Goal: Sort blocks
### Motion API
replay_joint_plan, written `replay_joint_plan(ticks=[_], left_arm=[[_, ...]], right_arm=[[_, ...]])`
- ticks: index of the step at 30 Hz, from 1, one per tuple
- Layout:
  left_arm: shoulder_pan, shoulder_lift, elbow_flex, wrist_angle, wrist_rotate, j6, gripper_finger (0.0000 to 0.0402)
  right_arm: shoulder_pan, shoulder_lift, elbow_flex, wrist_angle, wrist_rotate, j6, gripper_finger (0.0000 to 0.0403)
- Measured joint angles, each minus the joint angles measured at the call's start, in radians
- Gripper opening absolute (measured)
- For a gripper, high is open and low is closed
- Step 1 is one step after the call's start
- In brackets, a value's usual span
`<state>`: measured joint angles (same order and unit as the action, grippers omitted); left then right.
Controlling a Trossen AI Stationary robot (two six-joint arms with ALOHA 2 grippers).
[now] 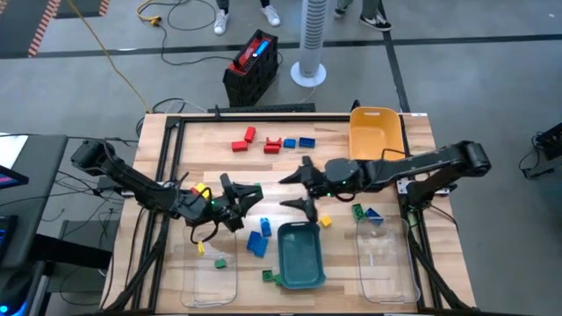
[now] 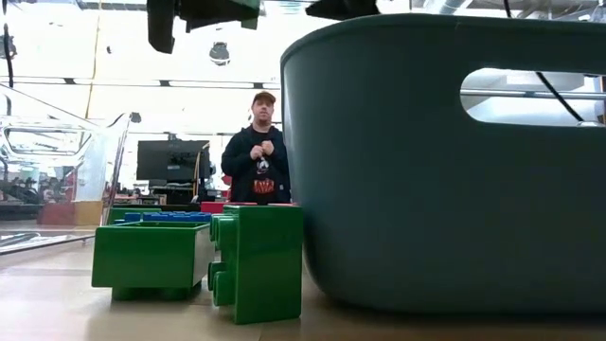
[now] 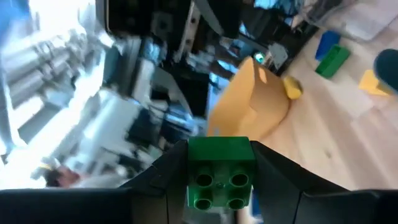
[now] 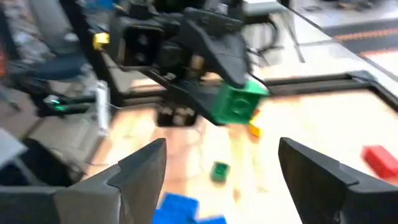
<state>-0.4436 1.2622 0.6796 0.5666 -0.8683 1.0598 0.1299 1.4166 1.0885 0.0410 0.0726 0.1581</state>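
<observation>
My left gripper [image 1: 247, 195] [image 3: 221, 163] is over the table's middle, left of centre, shut on a green block [image 3: 221, 171] [image 4: 238, 103]. My right gripper [image 1: 299, 188] [image 4: 221, 171] faces it from the right, open and empty. Red blocks [image 1: 242, 140] and blue blocks [image 1: 299, 142] lie near the far edge. More blue blocks [image 1: 259, 239], a yellow block [image 1: 325, 221] and green blocks [image 1: 219, 262] [image 2: 151, 260] lie near the bins. Another green block [image 1: 358, 211] and a blue one [image 1: 373, 213] lie at right. My left gripper pinches the green block by two opposite side walls [image 3: 194, 163], one finger on each side. Its studded face [image 3: 221, 190] is turned toward the wrist camera. The fingers [image 4: 224, 53] point roughly level toward the table's right. The block is lifted clear of the table.
A teal bin [image 1: 301, 256] [image 2: 445, 170] stands near the front centre, with clear bins [image 1: 213, 274] [image 1: 386, 259] on either side and a yellow bin [image 1: 376, 132] at the far right. A person [image 2: 260, 156] stands beyond the table. Bare wood lies between the far blocks and the grippers.
</observation>
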Motion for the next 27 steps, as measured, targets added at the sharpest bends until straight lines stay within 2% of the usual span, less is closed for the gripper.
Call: replay_joint_plan(ticks=[4, 8, 13, 17, 21, 25, 27], left_arm=[[-0.016, -0.021, 0.085, -0.286, -0.010, -0.263, 0.0143], [-0.042, -0.035, 0.218, -0.657, 0.014, -0.580, 0.0143], [-0.119, -0.036, 0.362, -1.007, 0.136, -0.934, 0.0143], [-0.207, -0.036, 0.429, -1.258, 0.261, -1.214, 0.0143], [-0.310, -0.036, 0.465, -1.416, 0.415, -1.482, 0.0143], [-0.401, -0.035, 0.467, -1.440, 0.516, -1.665, 0.0143], [-0.430, -0.034, 0.467, -1.441, 0.535, -1.745, 0.0143]], right_arm=[[0.003, -0.059, -0.037, -0.074, 0.077, 0.024, 0.0314], [0.018, -0.082, -0.093, -0.073, 0.147, 0.059, 0.0314], [0.058, -0.070, -0.161, 0.006, 0.235, 0.079, 0.0314], [0.089, -0.071, -0.188, 0.052, 0.299, 0.077, 0.0314], [0.116, -0.073, -0.189, 0.051, 0.373, 0.061, 0.0314], [0.126, -0.073, -0.189, 0.048, 0.402, 0.054, 0.0314], [0.126, -0.073, -0.189, 0.047, 0.403, 0.054, 0.0314]])
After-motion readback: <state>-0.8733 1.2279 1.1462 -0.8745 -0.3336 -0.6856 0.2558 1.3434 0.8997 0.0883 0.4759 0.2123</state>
